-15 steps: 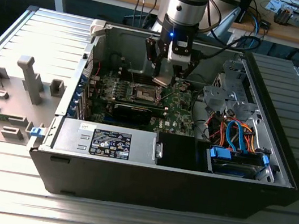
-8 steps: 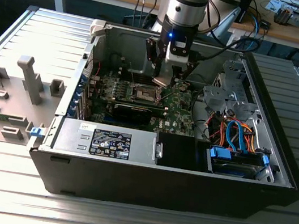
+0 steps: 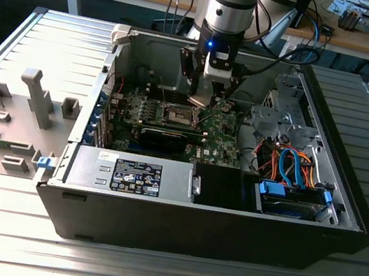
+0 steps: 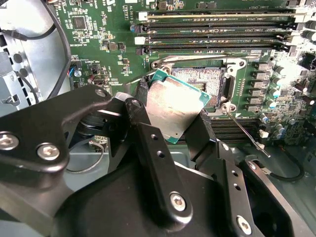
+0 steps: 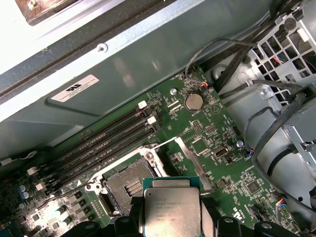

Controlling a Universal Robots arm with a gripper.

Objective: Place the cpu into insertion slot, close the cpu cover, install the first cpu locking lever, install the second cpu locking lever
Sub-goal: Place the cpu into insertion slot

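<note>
My gripper (image 3: 201, 97) hangs inside the open computer case, just above the motherboard. It is shut on the cpu (image 4: 174, 101), a flat square chip with a silver-grey top and a green rim, held by two opposite edges between the black fingers (image 4: 143, 116). The chip is tilted and in the air. The insertion slot (image 4: 206, 80) lies bare beside it, its contact field showing. In the first wrist view the cpu (image 5: 172, 207) sits close to the slot (image 5: 126, 183), and the cpu cover (image 5: 188, 159) stands swung open. A thin locking lever (image 4: 245, 134) sticks out free from the socket corner.
Memory slots (image 4: 217, 29) run beside the socket. A drive cage with bundled cables (image 3: 287, 162) fills the case on the exterior view's right, and the power supply (image 3: 132, 173) lies along the front. A grey plastic fixture (image 3: 36, 95) stands outside the case.
</note>
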